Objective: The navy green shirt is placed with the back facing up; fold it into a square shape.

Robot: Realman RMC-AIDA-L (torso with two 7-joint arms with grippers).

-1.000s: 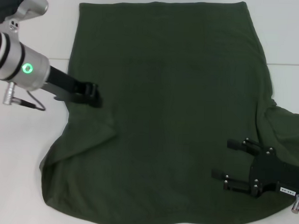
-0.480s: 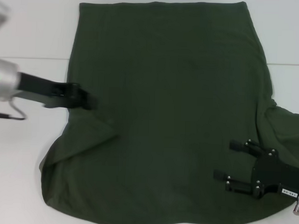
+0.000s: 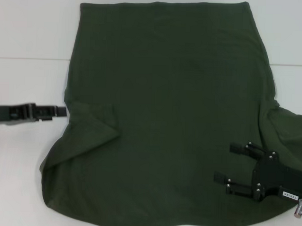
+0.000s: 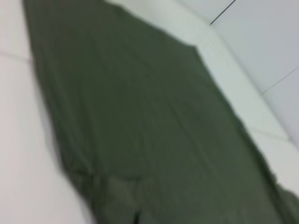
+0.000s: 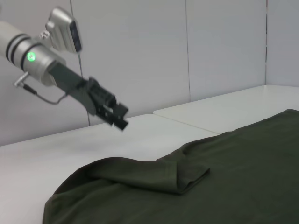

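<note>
The navy green shirt lies spread on the white table, plain side up. Its left sleeve is folded inward onto the body, seen also as a flap in the right wrist view. My left gripper hangs just off the shirt's left edge, level with that sleeve and apart from the cloth; the right wrist view shows it raised above the table. My right gripper is open over the shirt's lower right part, nothing between its fingers. The left wrist view shows the shirt on the table.
White table surrounds the shirt, with a seam line running across it. The shirt's right sleeve lies bunched at the right edge. Grey wall panels stand behind the table.
My left gripper has pulled back to the left, from over the shirt's left side to off its edge. The right gripper has stayed almost still.
</note>
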